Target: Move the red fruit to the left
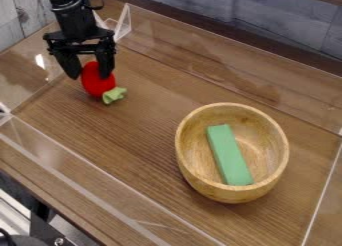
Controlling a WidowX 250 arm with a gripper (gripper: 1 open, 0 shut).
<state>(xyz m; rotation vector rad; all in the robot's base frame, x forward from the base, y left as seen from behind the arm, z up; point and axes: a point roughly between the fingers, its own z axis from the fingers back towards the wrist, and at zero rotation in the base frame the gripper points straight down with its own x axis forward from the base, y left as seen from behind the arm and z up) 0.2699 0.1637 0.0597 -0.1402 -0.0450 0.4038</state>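
Observation:
The red fruit [95, 80] lies on the wooden table at the far left, its light green stem [115, 94] pointing right and toward the front. My gripper [82, 66] hangs straight over it, open, one black finger on each side of the fruit. The fingers [62, 62] stand apart from the fruit's sides and nothing is gripped. The fruit's upper back part is hidden behind the gripper.
A wooden bowl [201, 176] sits at the front right with a green rectangular block [227, 155] lying in it. Clear plastic walls [201, 40] ring the table, with a low front rail [80, 165]. Bare wood lies between fruit and bowl.

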